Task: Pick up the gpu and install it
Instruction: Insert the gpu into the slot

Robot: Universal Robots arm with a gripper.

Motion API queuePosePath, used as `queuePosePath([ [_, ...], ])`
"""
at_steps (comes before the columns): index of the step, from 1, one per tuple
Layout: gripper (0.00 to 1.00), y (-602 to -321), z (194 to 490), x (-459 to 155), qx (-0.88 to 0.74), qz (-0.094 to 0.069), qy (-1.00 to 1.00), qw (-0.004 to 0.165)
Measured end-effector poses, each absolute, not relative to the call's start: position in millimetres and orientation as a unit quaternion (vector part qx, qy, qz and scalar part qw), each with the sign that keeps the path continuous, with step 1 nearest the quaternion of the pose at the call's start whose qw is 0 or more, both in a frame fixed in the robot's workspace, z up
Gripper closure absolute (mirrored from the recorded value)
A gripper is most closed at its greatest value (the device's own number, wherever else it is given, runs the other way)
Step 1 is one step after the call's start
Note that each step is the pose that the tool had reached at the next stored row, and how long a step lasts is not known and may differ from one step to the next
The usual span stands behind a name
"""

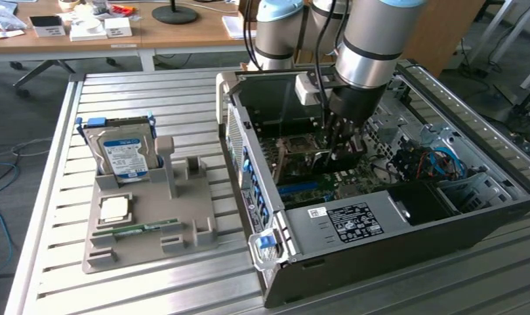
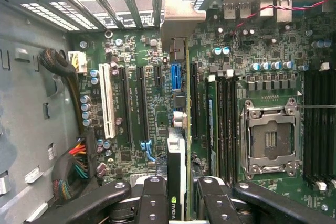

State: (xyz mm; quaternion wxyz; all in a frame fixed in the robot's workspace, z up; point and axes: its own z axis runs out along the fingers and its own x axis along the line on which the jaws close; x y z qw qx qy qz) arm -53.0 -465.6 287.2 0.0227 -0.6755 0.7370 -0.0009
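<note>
My gripper (image 1: 338, 146) is lowered inside the open computer case (image 1: 247, 141), over the motherboard (image 2: 136, 103). It is shut on the gpu (image 2: 176, 156), which I see edge-on in the wrist view. The card's thin green board runs away from the fingers (image 2: 155, 198) toward its silver end bracket (image 2: 181, 22) at the case's rear wall. A black cooler with a small logo label sits between the pads. The card hangs upright above the row of long black expansion slots (image 2: 143, 103). In the exterior view the gpu (image 1: 311, 159) shows just below the fingers.
A grey fixture (image 1: 142, 246) on the slatted table holds a silver hard drive (image 1: 121, 154), a square chip (image 1: 115, 209) and a narrow green memory stick (image 1: 138, 228). Inside the case are the empty processor socket (image 2: 270, 140), a white slot (image 2: 107, 103), cable bundles (image 2: 79, 163) and a labelled power supply (image 1: 353, 220).
</note>
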Motion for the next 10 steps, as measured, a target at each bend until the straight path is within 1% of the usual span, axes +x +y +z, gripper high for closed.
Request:
queuePosePath([
  [10,0.73,-465.6,285.7,-57.1,-0.675,-0.001,0.737,0.023],
])
